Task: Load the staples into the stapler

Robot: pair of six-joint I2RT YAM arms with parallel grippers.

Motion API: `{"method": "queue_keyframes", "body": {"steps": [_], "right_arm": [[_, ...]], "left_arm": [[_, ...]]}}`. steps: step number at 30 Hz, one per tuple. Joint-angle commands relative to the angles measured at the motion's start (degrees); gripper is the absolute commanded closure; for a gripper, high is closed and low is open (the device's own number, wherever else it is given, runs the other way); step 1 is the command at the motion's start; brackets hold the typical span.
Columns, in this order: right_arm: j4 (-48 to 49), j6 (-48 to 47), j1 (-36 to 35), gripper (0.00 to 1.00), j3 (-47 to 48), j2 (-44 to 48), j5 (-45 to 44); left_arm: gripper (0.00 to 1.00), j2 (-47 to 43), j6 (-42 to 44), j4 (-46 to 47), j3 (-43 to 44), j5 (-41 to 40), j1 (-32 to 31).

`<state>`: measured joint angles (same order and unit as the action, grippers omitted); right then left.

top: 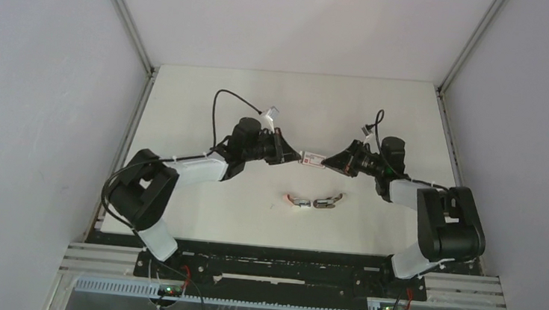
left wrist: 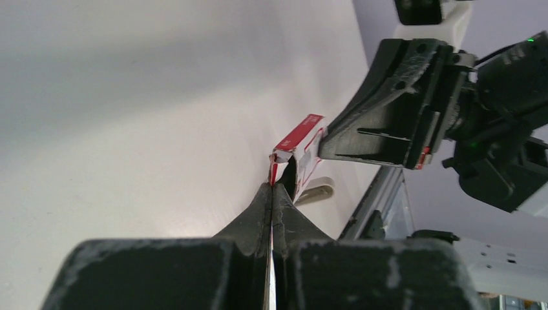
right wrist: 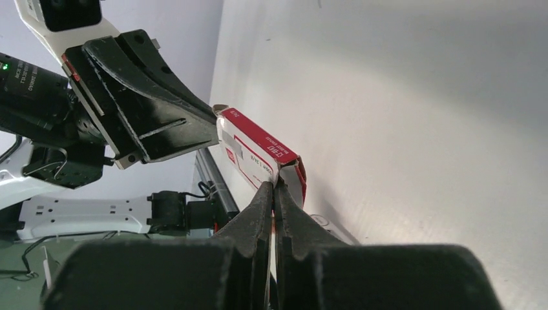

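From above, my left gripper [top: 295, 157] and my right gripper [top: 332, 162] point at each other over the middle of the white table [top: 236, 215]. The small flat white cardboard box with red print [top: 314, 159], the one for the staples, bridges the gap between them with one end at each set of tips. Nearer my bases, apart from both grippers, the small pale pink-and-white plastic stapler [top: 297, 200] lies on the table. A dark grey-brown tool [top: 328, 202] of similar size lies just to its right.

In the left wrist view, my left fingers [left wrist: 257, 216] are pressed together, pinching a thin red-and-white flap at the box's left end. The box runs straight on from my tips to the right gripper's black fingers, which clamp its other end.

In the right wrist view, my right fingers [right wrist: 258, 206] are pressed together on the box's right end. Its printed white face and red edge reach away to the left gripper's tips, which touch the far end. I cannot see the staples themselves.
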<state>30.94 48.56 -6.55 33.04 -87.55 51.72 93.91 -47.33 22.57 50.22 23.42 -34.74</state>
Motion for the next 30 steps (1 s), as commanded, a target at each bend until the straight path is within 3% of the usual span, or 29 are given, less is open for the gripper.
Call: {"method": "queue_keyframes", "body": {"steps": [1,21,30], "right_arm": [[4.7,-3.0,1.1,1.0,-0.1,-2.8,-1.4],[4.1,-4.6,3.0,1.0,0.2,-10.1,-4.7],[-4.9,-11.0,-0.8,0.76,5.2,-13.1,-9.1]], "left_arm": [[1.0,3.0,2.6,-1.6,4.3,-2.8,0.3],[1.0,11.0,5.9,-7.7,7.8,-5.0,0.4],[1.0,12.8,7.2,-9.7,8.1,-5.8,0.4]]}}
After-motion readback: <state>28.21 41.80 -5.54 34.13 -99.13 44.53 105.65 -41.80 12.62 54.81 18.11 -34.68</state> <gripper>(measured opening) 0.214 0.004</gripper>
